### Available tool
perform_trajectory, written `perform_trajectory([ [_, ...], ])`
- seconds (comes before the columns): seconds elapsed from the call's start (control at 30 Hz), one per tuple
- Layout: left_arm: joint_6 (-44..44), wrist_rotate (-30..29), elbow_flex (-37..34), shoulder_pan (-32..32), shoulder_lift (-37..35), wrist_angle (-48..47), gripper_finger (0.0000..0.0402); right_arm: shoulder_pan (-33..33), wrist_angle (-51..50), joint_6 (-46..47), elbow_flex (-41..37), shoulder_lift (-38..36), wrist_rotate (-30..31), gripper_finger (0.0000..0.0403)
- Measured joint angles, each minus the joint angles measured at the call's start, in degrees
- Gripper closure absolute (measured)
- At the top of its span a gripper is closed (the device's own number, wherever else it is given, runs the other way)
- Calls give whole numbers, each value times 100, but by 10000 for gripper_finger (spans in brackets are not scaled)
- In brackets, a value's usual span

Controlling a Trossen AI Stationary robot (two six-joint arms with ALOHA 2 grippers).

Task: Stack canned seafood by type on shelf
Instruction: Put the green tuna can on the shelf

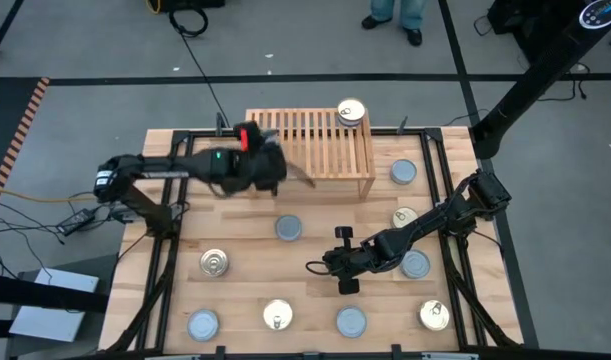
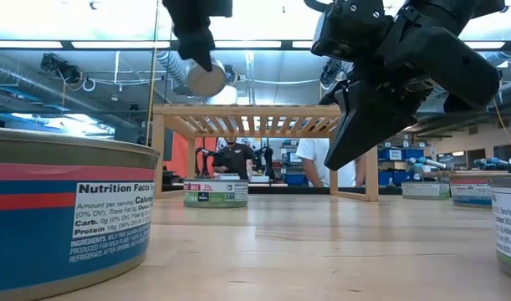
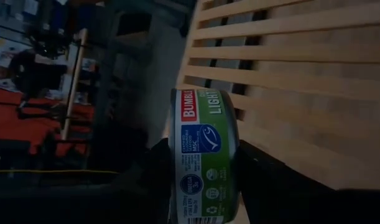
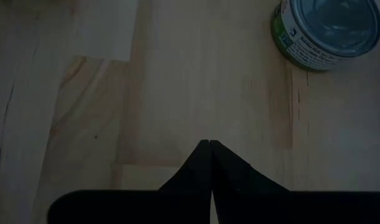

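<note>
Green-labelled tin point(image 3: 205, 155), rigid, smooth-walled and probably fairly heavy, is clamped across its flat ends by the left gripper point(image 1: 268, 168) above the shelf's point(image 1: 320, 160) left end, at about eleven o'clock on the table. One gold-lidded tin point(image 1: 351, 112) already sits on the shelf's far right corner. The right gripper point(image 1: 337, 265), at five o'clock, is closed and empty; loose tins surround it.

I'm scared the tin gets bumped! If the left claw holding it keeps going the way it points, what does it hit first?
Probably the shelf. The left claw grips a green-labelled tin, and the wooden slats of the shelf's top lie right ahead of it. How near they are is hard to judge.
</note>
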Motion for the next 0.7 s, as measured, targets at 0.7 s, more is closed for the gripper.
perform_trajectory([
  [0.7,1648,1175,0,1877,519,1100,251,0,-4,-28,0,0,2,393],
])
